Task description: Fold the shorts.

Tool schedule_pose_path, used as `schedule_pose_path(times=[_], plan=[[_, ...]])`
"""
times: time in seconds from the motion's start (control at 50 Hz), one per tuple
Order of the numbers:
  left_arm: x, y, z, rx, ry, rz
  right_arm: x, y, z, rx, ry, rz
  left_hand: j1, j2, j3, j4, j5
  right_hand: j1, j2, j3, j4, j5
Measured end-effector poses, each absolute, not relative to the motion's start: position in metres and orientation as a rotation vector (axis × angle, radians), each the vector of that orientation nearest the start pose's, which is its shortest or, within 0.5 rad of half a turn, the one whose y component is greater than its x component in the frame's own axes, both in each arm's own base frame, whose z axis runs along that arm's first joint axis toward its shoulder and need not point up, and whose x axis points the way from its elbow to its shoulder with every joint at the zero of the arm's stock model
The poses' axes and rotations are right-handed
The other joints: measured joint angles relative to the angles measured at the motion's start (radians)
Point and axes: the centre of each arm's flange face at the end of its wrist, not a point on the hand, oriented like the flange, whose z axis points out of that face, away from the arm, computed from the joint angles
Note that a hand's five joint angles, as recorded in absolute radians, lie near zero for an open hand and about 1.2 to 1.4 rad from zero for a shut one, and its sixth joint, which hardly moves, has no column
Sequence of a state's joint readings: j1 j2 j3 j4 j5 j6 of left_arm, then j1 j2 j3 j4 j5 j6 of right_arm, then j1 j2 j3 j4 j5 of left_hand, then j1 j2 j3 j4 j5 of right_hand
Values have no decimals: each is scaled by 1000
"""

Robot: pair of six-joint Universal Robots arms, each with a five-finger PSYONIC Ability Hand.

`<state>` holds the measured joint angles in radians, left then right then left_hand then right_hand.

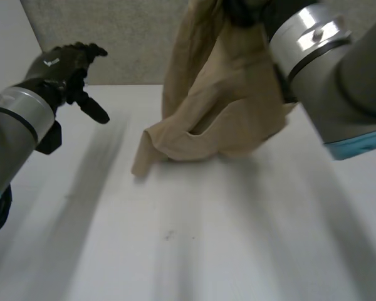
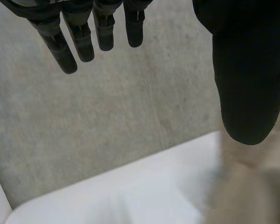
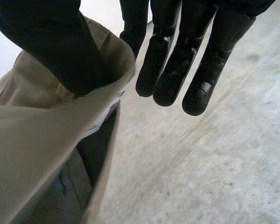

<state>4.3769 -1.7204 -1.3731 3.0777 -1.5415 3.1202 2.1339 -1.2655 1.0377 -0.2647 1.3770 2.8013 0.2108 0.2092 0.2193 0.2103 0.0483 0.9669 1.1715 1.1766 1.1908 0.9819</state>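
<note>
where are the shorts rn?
Head view: the tan fabric shorts hang from the right hand at centre-right, waistband hooked over its thumb, lower end resting on the white table, apart from the left hand.

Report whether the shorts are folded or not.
Not folded. The shorts hang bunched from the right hand, waistband draped over its thumb, lower end crumpled on the table.

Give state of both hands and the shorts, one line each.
shorts: lifted, hanging crumpled, lower end on the table
left hand: open, raised off the table, holding nothing
right hand: open, shorts hooked over its thumb
</note>
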Motion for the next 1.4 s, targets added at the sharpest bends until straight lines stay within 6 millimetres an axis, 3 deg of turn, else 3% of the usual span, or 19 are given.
schedule_pose_path(times=[0.08, 0.16, 0.22, 0.28, 0.3, 0.32, 0.34, 0.36, 0.44, 0.56, 0.74, 0.82, 0.9, 0.94, 1.04, 1.24, 1.3, 1.34, 1.4], plan=[[-235, -272, 327, 405, 2384, -2411, 331, -247, 411, -788, 1255, -2370, 0, 0, 0, 0, 0, 2, 0, 0, 0, 0], [-235, -269, 328, 409, 2381, -2418, 331, -249, 396, -787, 1343, -2300, 0, 0, 0, 0, 0, 2, 0, 0, 0, 0], [-236, -268, 326, 414, 2390, -2411, 334, -256, 372, -809, 1437, -2236, 0, 0, 0, 0, 0, 2, 0, 0, 0, 0], [-237, -267, 320, 423, 2415, -2385, 341, -272, 328, -843, 1602, -2139, 0, 0, 0, 0, 0, 2, 0, 0, 0, 0], [-237, -267, 320, 423, 2415, -2385, 341, -272, 328, -843, 1602, -2139, 0, 0, 0, 0, 0, 2, 0, 0, 0, 0], [-238, -266, 316, 428, 2427, -2372, 342, -279, 309, -853, 1681, -2104, 0, 0, 0, 0, 0, -52, -77, -79, -87, -70], [-238, -266, 316, 428, 2427, -2372, 342, -279, 309, -853, 1681, -2104, 0, 0, 0, 0, 0, -52, -77, -79, -87, -70], [-239, -266, 312, 438, 2444, -2354, 341, -289, 284, -869, 1799, -2072, 0, 0, 0, 0, 0, -402, -424, -419, -426, -397], [-243, -263, 304, 465, 2475, -2323, 330, -303, 258, -904, 1991, -2097, 0, 0, 0, 0, 0, -750, -902, -901, -911, -874], [-255, -254, 293, 532, 2522, -2286, 311, -298, 267, -942, 2085, -2168, 0, 0, 0, 0, 0, -769, -953, -965, -960, -914], [-276, -225, 263, 670, 2645, -2152, 294, -257, 300, -1040, 1916, -2134, 0, 0, 0, 0, 0, -769, -953, -965, -960, -914], [-280, -209, 237, 682, 2703, -2022, 283, -243, 303, -1222, 1847, -2090, 0, 0, 0, 0, 0, -769, -953, -965, -960, -914], [-285, -198, 217, 683, 2741, -1919, 274, -241, 298, -1410, 1827, -2066, 0, 0, 0, 0, 0, -769, -953, -965, -960, -914], [-290, -190, 203, 679, 2777, -1856, 271, -246, 291, -1555, 1818, -2049, 0, 0, 0, 0, 0, -769, -953, -963, -960, -914], [-299, -187, 180, 641, 2859, -1767, 278, -266, 271, -1699, 1815, -2004, 0, 0, 0, 0, 0, -765, -939, -940, -958, -910], [-311, -194, 141, 575, 2921, -1634, 305, -314, 229, -1632, 1807, -1902, 65, 54, 48, 55, 49, -754, -910, -912, -939, -891], [-312, -194, 138, 574, 2919, -1628, 306, -317, 227, -1626, 1803, -1897, 99, 89, 77, 87, 79, -748, -904, -908, -931, -883], [-314, -195, 128, 561, 2901, -1597, 315, -331, 211, -1602, 1780, -1873, 357, 335, 318, 330, 314, -694, -854, -857, -872, -842], [-314, -196, 124, 550, 2885, -1593, 319, -339, 202, -1598, 1772, -1867, 469, 437, 427, 439, 419, -601, -750, -754, -769, -746]])
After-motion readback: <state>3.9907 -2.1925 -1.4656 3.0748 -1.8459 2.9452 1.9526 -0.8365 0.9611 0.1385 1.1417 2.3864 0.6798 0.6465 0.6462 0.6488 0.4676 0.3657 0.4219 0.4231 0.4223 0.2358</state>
